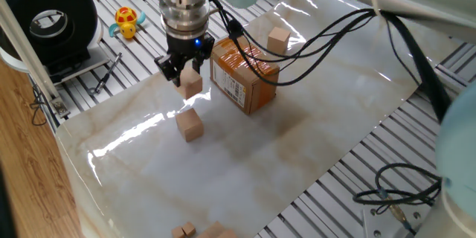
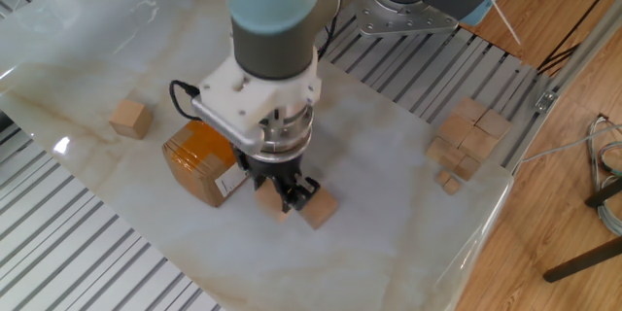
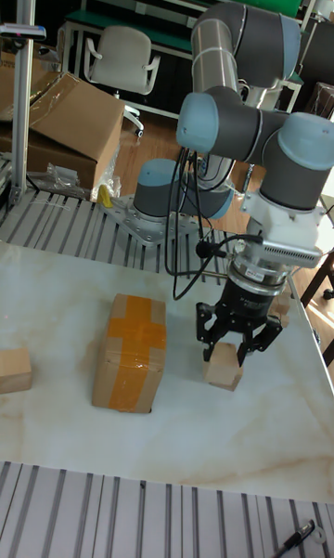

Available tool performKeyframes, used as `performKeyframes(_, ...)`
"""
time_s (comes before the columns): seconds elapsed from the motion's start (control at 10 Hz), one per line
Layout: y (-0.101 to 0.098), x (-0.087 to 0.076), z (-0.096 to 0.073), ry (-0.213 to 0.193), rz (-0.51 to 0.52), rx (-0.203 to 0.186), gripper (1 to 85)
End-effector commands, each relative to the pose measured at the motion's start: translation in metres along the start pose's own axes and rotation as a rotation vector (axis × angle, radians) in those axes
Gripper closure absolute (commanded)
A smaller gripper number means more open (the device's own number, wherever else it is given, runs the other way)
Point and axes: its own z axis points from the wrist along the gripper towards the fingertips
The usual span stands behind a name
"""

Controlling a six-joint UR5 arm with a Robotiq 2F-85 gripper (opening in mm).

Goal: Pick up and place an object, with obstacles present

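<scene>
Light-tan wooden cube [image 1: 191, 84] pinched in the pincer [image 1: 181, 76], held just above the marble tabletop [image 1: 312, 111], close beside the brown cardboard box [image 1: 244, 74] with orange-printed tape and a white barcode label. Box standing mid-tabletop, right next to the held cube. Second cube [image 1: 190, 126] lying just in front of the pincer, near but apart. Third cube [image 1: 277, 41] beyond the box, toward the far edge. Heap of spare cubes [image 2: 466, 140] near a tabletop corner. Yellow toy [image 1: 127, 22] off the tabletop on the slatted frame, well apart.
</scene>
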Motion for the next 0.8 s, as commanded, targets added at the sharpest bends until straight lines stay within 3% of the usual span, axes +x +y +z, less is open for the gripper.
performKeyframes(0.0, 0.012, 0.005, 0.005, 0.029, 0.058, -0.040, 84.3)
performKeyframes(0.1, 0.021, -0.012, 0.023, 0.009, 0.093, -0.053, 84.3)
performKeyframes(0.2, 0.026, -0.030, 0.042, -0.024, 0.094, -0.040, 84.3)
performKeyframes(0.3, 0.027, -0.037, 0.050, -0.033, 0.093, -0.029, 84.3)
performKeyframes(0.6, 0.029, -0.027, 0.045, 0.002, 0.115, -0.040, 84.3)
performKeyframes(0.7, 0.036, -0.029, 0.044, -0.006, 0.124, -0.068, 84.3)
